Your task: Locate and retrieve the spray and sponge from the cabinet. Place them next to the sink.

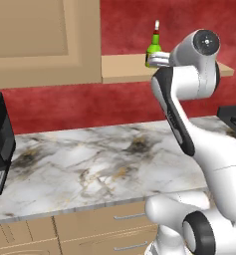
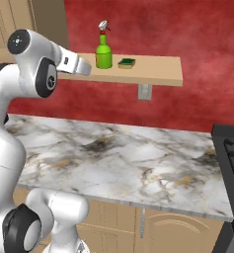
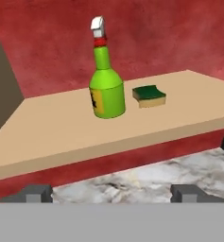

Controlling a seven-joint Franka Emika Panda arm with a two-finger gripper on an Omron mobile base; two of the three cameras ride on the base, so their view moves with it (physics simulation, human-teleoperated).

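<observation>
So the arm's up at shelf height, with the gripper (image 3: pixel 111 193) spread about as wide as it goes and nothing in it. From the hand view, the spray (image 3: pixel 106 90) stands upright on the shelf (image 3: pixel 61 127) that juts out from the cabinet (image 1: pixel 45 45), up at roughly 12 o'clock from the fingertips (image 3: pixel 35 193). The sponge (image 3: pixel 149 95) lies flat just beside it at about 3 o'clock, not touching as far as I can see.

My read is it's lining up on the bottle first. If I were doing this, I'd come straight in level with the shelf and take the fat lower body, not the skinny red neck, keeping the bottle centred between the jaws so neither finger knocks it over. I'd also keep the right-hand finger clear of that sponge and watch the shelf's front edge on the way in.

The bottle's long axis is straight up and down, with the white nozzle on top looking turned toward 11 o'clock and the yellow label round toward 9. The sponge's long side runs roughly 9 to 3.
</observation>
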